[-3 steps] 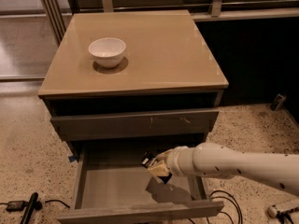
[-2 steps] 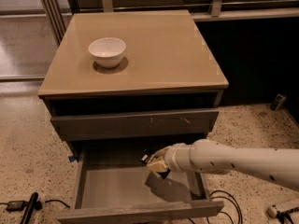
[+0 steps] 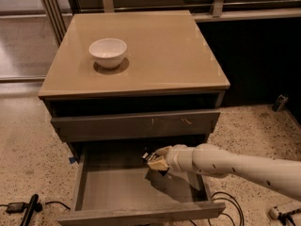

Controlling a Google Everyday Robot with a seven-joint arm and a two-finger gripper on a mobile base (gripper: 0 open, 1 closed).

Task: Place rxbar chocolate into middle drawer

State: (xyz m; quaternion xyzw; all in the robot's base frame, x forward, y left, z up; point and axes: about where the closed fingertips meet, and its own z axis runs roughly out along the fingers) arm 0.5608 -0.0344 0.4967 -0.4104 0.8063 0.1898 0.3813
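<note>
one gripper (image 3: 157, 162), lower middle of the frame, over the open middle drawer (image 3: 117, 189); presumably clamps the rxbar chocolate (image 3: 146, 156) clear of the grey floor, probably for a release inside. doesn't show the bar discernibly. loses the arm past the right edge.

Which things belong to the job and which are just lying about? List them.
Job: open wide grey wooden middle drawer; gripper over its rear; rxbar chocolate not discernible.
Lying about: white round bowl on tan cabinet top; scratched grey drawer front.
</note>
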